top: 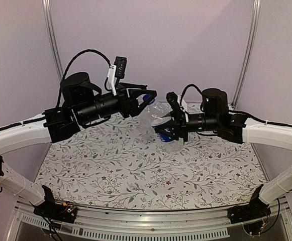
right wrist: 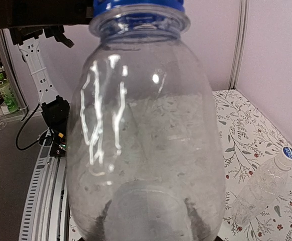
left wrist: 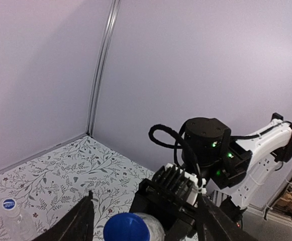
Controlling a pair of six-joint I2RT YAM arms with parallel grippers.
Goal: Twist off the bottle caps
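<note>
My right gripper [top: 172, 129] is shut around the middle of a clear bottle [top: 152, 119] and holds it above the table, tilted toward the left arm. The bottle fills the right wrist view [right wrist: 146, 130], with its solid blue cap [right wrist: 138, 5] at the top. My left gripper [top: 147, 97] is open, one finger on each side of that blue cap [left wrist: 126, 227], apart from it. A second clear bottle [right wrist: 264, 193] with a whitish, blue-topped cap [right wrist: 288, 153] lies on the table; it also shows in the left wrist view [left wrist: 12, 221].
The table has a floral cloth [top: 135, 170]. Pale walls with metal posts [top: 53, 40] close the back and sides. A metal rail [top: 151, 221] runs along the near edge by the arm bases.
</note>
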